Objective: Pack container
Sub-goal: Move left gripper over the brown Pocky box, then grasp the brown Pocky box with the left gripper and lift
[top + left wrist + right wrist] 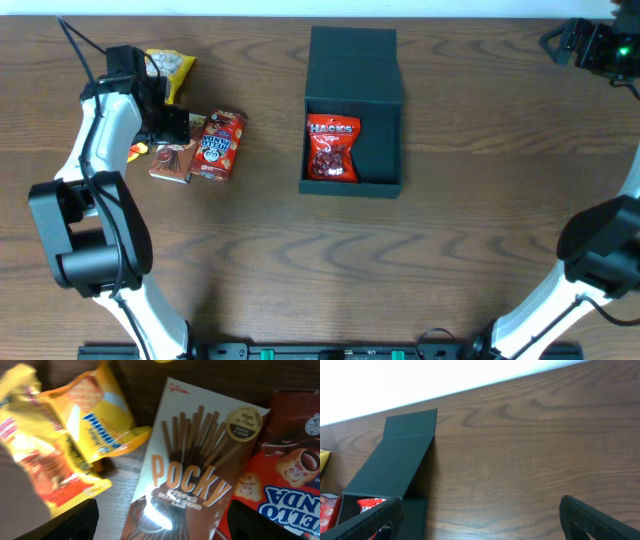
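Overhead: the container [353, 62] is lying open on the table [470, 260], well right of the left gripper [172, 128] and well left of the right gripper [560, 42]. Left wrist: the jaws are standing spread, unclenched, over a Pocky box [195, 460]. Right wrist: the jaws are gaping empty, with the container lying lower left.

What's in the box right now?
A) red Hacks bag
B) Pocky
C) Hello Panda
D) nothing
A: the red Hacks bag lies inside the open box, while Pocky and Hello Panda lie outside it on the table.
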Controlling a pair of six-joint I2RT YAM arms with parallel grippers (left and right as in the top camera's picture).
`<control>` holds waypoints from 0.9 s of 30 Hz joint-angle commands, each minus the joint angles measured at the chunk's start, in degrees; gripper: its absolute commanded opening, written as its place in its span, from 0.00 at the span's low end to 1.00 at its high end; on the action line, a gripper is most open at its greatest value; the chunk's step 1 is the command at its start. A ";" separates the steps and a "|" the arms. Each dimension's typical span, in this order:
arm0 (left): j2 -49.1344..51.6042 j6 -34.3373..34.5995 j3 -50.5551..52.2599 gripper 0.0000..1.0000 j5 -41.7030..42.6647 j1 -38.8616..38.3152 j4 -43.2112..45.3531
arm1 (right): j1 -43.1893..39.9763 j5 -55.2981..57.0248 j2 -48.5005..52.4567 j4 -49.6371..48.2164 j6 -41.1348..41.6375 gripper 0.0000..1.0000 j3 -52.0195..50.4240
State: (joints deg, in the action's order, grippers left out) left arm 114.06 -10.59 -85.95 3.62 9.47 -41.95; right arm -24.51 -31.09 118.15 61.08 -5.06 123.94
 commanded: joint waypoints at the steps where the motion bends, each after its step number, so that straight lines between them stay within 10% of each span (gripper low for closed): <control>1: 2.64 -1.51 0.04 0.83 0.68 -0.15 0.24 | 0.83 -0.46 -0.17 0.13 -0.11 0.99 -0.13; 27: 5.79 -6.01 -0.15 0.81 3.52 -4.52 -1.84 | 2.75 -0.44 -0.17 0.00 0.31 0.99 -0.13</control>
State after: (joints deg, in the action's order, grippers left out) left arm 118.85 -15.22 -85.95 6.74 5.17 -43.27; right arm -22.50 -31.09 118.15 61.06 -5.04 123.94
